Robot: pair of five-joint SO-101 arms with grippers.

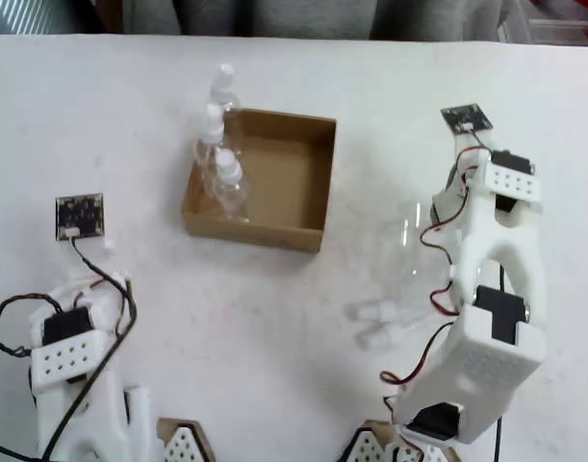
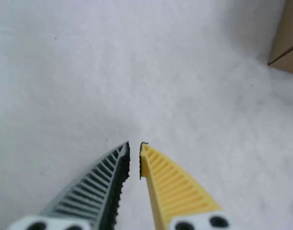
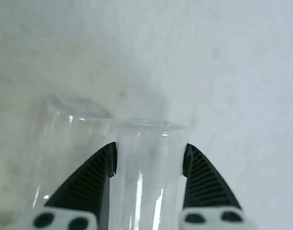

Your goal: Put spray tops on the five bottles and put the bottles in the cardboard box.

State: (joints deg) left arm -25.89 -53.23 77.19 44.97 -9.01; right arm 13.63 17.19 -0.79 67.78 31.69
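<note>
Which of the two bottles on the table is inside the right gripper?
The bottle enclosed by the right gripper; the other bottle lies alongside, just outside it.

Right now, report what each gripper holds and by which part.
The right gripper appears to clamp a clear bottle across its body, pressing on opposite sides. The left gripper is shut on nothing.
</note>
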